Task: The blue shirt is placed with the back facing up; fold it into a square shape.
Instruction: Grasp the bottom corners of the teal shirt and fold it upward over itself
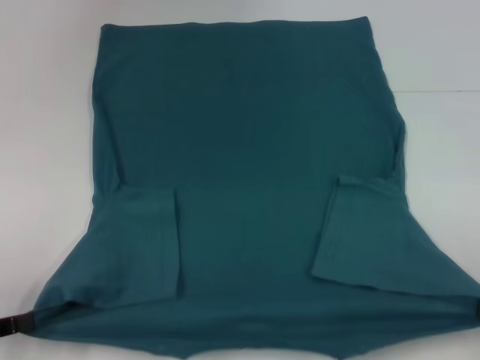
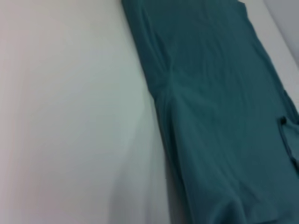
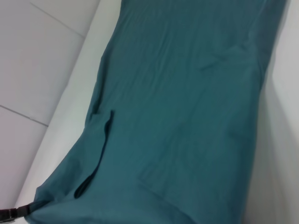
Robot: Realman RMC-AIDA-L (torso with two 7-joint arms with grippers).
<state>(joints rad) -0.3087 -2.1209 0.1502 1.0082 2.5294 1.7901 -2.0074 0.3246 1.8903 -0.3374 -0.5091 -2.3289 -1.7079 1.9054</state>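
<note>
Fabric fills most of the head view: the shirt, plain side up, is spread on the white table, its far edge lying flat and straight and its near edge stretched wide between the two grippers.

At the left, the left gripper shows only as a dark tip at the shirt's near left corner, touching the cloth. The tip appears clamped on that corner, for the fabric runs taut from it, but the fingers themselves cannot be made out. Just inward from there, the left sleeve is folded in over the body of the shirt, its edge running straight toward the near collar end.

Across the middle the cloth is smooth, with faint creases.

Farther right, the right sleeve is likewise folded inward, lying at a slight slant. At the near right corner the right gripper is a small dark shape at the picture's edge, meeting the cloth; its fingers cannot be told either.

In the right wrist view a dark gripper tip holds a corner of the shirt beside the table's rim.
</note>
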